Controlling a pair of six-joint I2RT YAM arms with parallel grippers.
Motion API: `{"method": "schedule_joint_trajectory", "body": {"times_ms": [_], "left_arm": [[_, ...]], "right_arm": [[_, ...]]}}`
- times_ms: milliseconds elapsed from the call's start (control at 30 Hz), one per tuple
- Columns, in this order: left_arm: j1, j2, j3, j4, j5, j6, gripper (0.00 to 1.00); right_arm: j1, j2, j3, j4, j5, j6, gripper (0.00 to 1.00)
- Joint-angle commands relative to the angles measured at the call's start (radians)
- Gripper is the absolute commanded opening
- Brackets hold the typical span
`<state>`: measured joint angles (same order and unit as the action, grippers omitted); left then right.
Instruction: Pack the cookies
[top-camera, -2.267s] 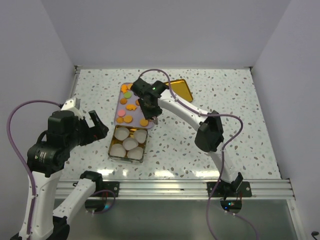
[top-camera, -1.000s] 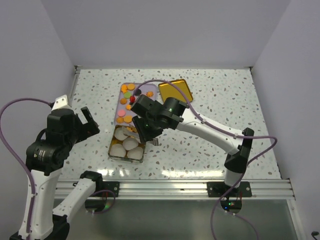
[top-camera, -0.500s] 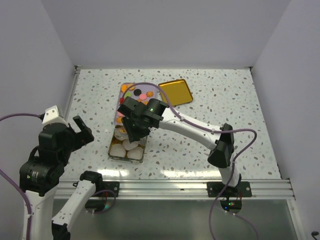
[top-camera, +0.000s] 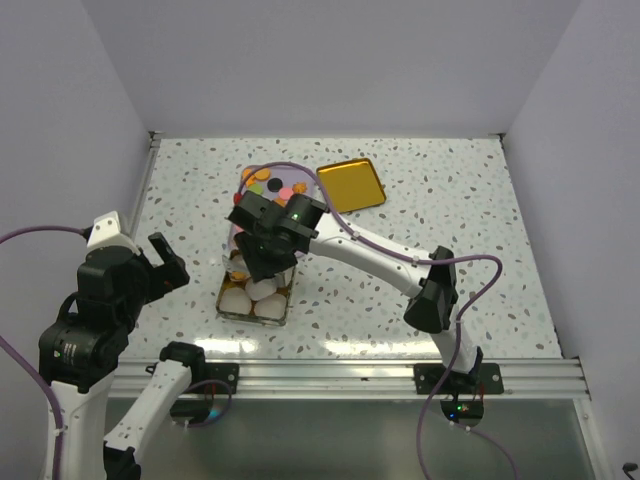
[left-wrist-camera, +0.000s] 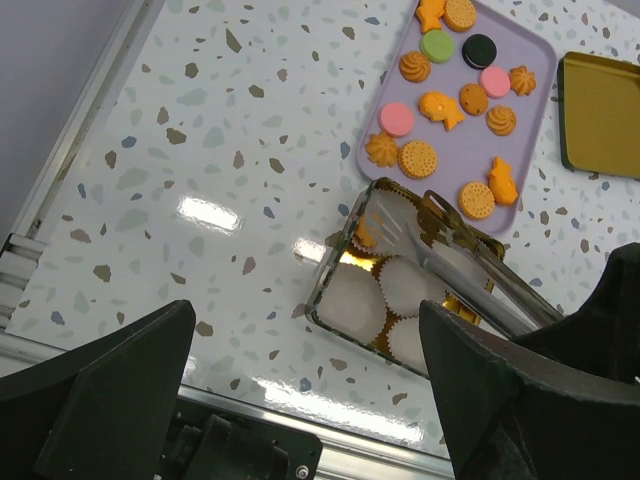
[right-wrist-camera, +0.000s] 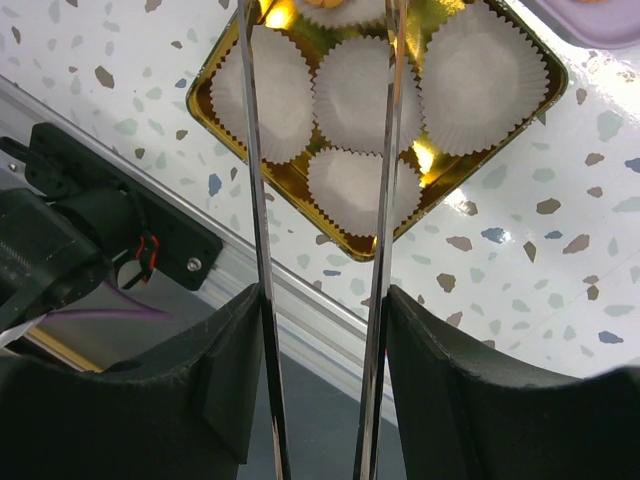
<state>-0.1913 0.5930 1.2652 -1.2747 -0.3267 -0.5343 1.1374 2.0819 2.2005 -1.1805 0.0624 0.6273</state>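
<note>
While the right gripper (right-wrist-camera: 320, 30) hovers over the gold rectangular tin (top-camera: 254, 289) of white paper cups (right-wrist-camera: 356, 94), long tong jaws apart, tips cropped so any load can't be told, orange cookies (left-wrist-camera: 438, 108) wait on the lilac tray (left-wrist-camera: 535, 95) beyond, upper frame.

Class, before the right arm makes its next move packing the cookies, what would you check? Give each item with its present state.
1. Right gripper jaws open above the tin: ok.
2. Nothing clamped between those jaws: ok, none seen.
3. Empty paper cups ready in the tin: ok, four show.
4. Cookies waiting on the purple tray: ok, many.
5. Left gripper away from the tin: ok, open, off to the left.
6. Gold lid off the tin: ok, lying beside the tray.
</note>
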Motion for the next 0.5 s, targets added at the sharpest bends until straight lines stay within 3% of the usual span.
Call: {"method": "schedule_joint_trajectory", "body": {"times_ms": [0,167,467], "left_arm": [[-0.004,0.004,0.014,-0.002,0.009,0.026,1.0],[-0.004,0.002,0.013,0.001,0.012,0.03,1.0],[-0.004,0.031,0.034,0.008,-0.011,0.057,1.0]], "right_arm": [[-0.01,-0.019,0.065,-0.034,0.036,-0.017,0.53],[-0.065,-0.042,0.154,-0.071,0.062,-0.035,0.54],[-0.241,-0.079,0.117,-0.082,0.053,-0.104,0.54]]}}
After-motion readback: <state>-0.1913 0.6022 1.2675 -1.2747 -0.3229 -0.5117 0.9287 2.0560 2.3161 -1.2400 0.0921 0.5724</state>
